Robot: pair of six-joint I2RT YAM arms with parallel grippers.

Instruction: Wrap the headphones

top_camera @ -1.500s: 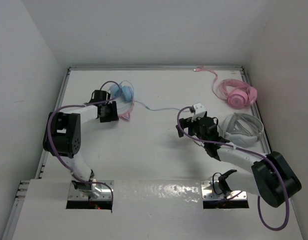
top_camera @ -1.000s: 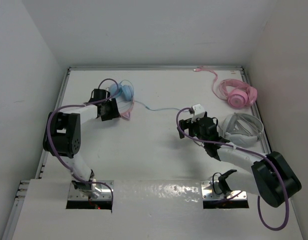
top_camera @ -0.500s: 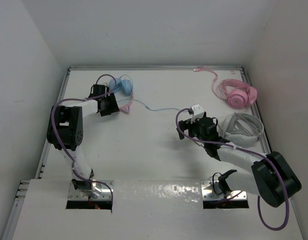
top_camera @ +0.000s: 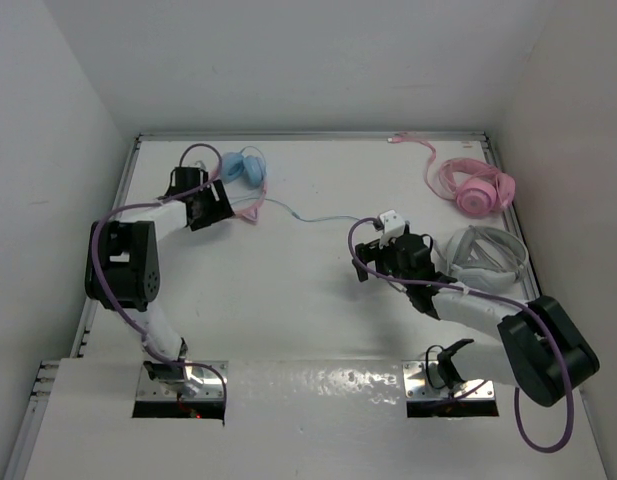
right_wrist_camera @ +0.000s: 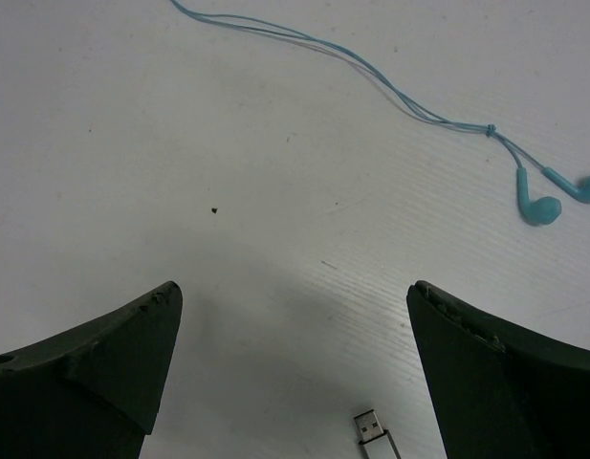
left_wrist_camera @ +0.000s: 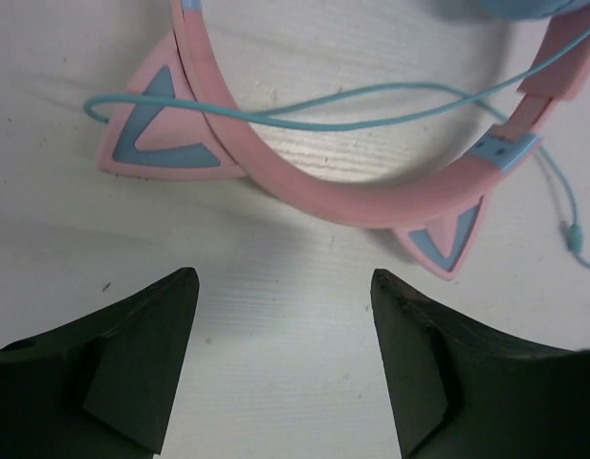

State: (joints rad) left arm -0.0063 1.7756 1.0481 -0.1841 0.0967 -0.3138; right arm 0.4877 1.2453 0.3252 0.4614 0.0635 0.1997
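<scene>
The headphones (top_camera: 243, 168) lie at the back left: light blue ear cups, with the pink cat-ear headband (left_wrist_camera: 371, 201) facing my left gripper. A thin blue cable (top_camera: 318, 217) runs right across the table. It also crosses over the headband in the left wrist view (left_wrist_camera: 352, 117). My left gripper (top_camera: 224, 205) (left_wrist_camera: 283, 282) is open and empty, just short of the headband, not touching it. My right gripper (top_camera: 374, 243) (right_wrist_camera: 295, 292) is open and empty above the bare table. The cable (right_wrist_camera: 371, 67) and its two blue earbuds lie ahead of it.
All-pink headphones (top_camera: 478, 188) with a pink cable (top_camera: 425, 152) lie at the back right. Larger white-grey headphones (top_camera: 485, 258) lie beside my right arm. A silver USB plug (right_wrist_camera: 371, 426) lies between my right fingers. Walls enclose the table on three sides.
My left gripper has moved toward the back left, and the headphones have shifted a little toward the back with it. My right arm has barely moved.
</scene>
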